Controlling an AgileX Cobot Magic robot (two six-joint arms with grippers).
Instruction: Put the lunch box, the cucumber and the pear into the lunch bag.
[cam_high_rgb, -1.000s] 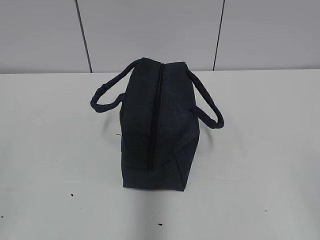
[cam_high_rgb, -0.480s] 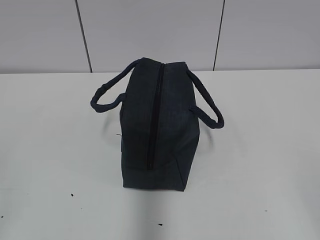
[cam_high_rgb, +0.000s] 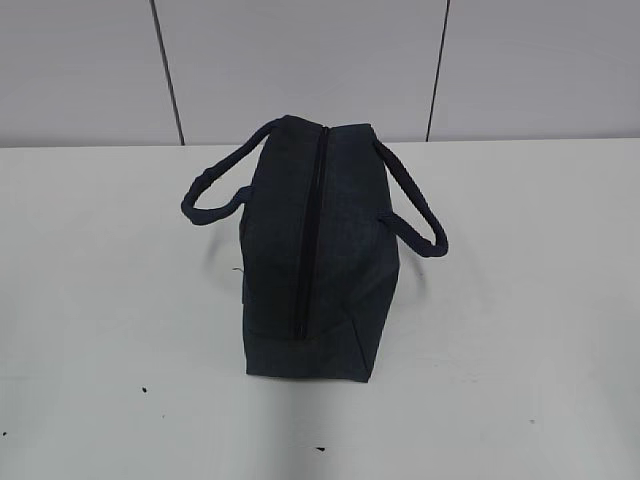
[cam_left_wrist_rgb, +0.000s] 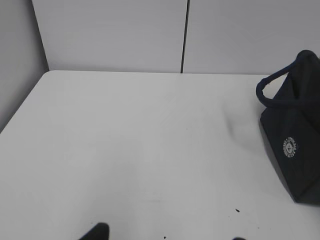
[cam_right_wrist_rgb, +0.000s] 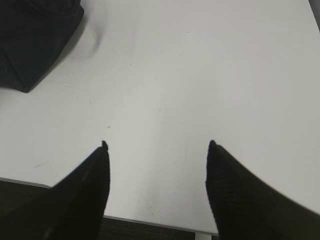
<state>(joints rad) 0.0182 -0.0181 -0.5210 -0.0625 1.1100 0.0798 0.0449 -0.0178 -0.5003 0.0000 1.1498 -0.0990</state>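
One lunch bag (cam_high_rgb: 315, 255) stands alone on the white table (cam_high_rgb: 520, 300) in the exterior view, dark navy, with its closed top zipper (cam_high_rgb: 308, 235) running from the far end toward the camera. Its two padded loop handles hang out to either side, the left handle (cam_high_rgb: 215, 195) drooping toward the tabletop and the right handle (cam_high_rgb: 415, 205) arching outward. A few small dark specks mark the table near its front edge. Behind the table stands a pale grey panelled wall (cam_high_rgb: 300, 60) with dark vertical seams.

In the left wrist view the bag (cam_left_wrist_rgb: 295, 135) sits at the right edge of the picture, well away from the gripper, showing one handle and a small round white emblem (cam_left_wrist_rgb: 290, 148) on its end panel. Only the very tips of the left gripper (cam_left_wrist_rgb: 167, 235) peek in along the bottom edge, widely separated, with bare table between them.

In the right wrist view the right gripper (cam_right_wrist_rgb: 157, 190) has its two dark fingers (cam_right_wrist_rgb: 82, 195) spread wide apart above the near table edge, gripping nothing. A corner of the bag (cam_right_wrist_rgb: 35, 40) lies in the upper left, apart from the fingers.

The lunch box, cucumber and pear do not show in any view.
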